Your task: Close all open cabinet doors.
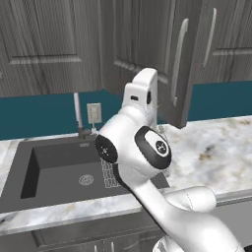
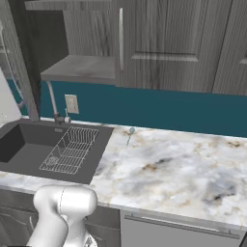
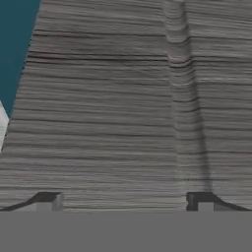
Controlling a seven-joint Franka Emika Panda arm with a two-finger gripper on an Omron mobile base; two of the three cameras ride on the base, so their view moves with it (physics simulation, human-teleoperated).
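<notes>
Grey wood-grain cabinet doors, one swung open

The open door (image 1: pixel 147 54) stands ajar above the counter, its panelled face (image 3: pixel 123 113) directly ahead of the gripper's spread tips; a shut door (image 2: pixel 169 43) hangs alongside, silver bar handle upright.

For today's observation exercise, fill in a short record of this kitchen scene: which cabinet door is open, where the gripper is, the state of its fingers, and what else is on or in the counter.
open door: cabinet door swung out over the counter, silver bar handle on it
gripper: facing the door's wood-grain panel at close range
fingers: spread wide, holding nothing
sink: dark basin with a wire rack inside
counter: marble top
wall: teal backsplash with an outlet
</notes>
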